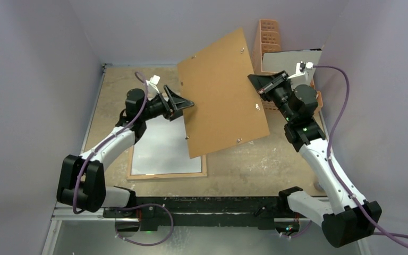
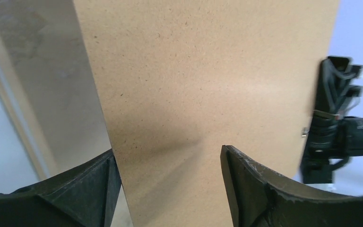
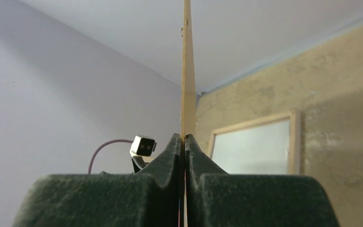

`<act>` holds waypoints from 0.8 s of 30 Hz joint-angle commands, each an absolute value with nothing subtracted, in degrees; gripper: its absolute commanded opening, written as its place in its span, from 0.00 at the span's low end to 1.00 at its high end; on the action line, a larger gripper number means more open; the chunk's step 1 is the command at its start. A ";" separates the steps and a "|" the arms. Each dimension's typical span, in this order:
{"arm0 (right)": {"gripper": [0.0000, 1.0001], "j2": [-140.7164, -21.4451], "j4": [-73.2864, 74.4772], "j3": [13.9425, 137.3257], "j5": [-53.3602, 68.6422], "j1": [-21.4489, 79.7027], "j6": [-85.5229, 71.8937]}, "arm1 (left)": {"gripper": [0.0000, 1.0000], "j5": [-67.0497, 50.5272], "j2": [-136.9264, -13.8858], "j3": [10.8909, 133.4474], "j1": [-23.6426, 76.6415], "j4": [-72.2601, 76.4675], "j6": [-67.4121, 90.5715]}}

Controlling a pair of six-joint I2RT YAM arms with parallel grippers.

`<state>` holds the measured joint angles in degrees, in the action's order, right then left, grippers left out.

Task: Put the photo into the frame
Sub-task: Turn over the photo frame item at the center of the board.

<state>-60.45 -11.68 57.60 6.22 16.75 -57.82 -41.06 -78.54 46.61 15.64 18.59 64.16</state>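
The light here is soft and even, falling from overhead with no hard edges. From above, the lavender walls [image 1: 26, 79] darken toward the corners, and the glass of the frame [image 1: 164, 175] gives back a pale, flat sheen rather than a glare spot. In the left wrist view, the left gripper [image 2: 168, 152] throws a diffuse grey shadow across the backing board [image 2: 208, 71], whose grain is crisp, while the right arm [image 2: 345, 137] behind it is smeared and soft. In the right wrist view the right gripper [image 3: 185, 138] looks grainy, and the table [image 3: 340, 109] carries a broad dim band of shadow.
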 commanded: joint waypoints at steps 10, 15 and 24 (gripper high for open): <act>0.00 -50.71 -30.06 49.08 15.73 16.74 -56.62 | 0.35 -58.30 -74.62 56.97 11.14 42.36 81.12; 0.00 -49.33 -33.49 46.16 20.23 16.71 -57.92 | 0.11 -62.27 -76.55 61.63 8.09 42.74 82.60; 0.00 -47.61 -37.44 39.87 20.58 16.61 -67.45 | 0.11 -64.58 -80.62 64.67 7.82 56.82 94.07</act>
<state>-47.88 -35.90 42.98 8.64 14.24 -62.59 -62.26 -79.81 61.23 5.63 44.29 86.11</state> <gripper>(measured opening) 0.019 0.117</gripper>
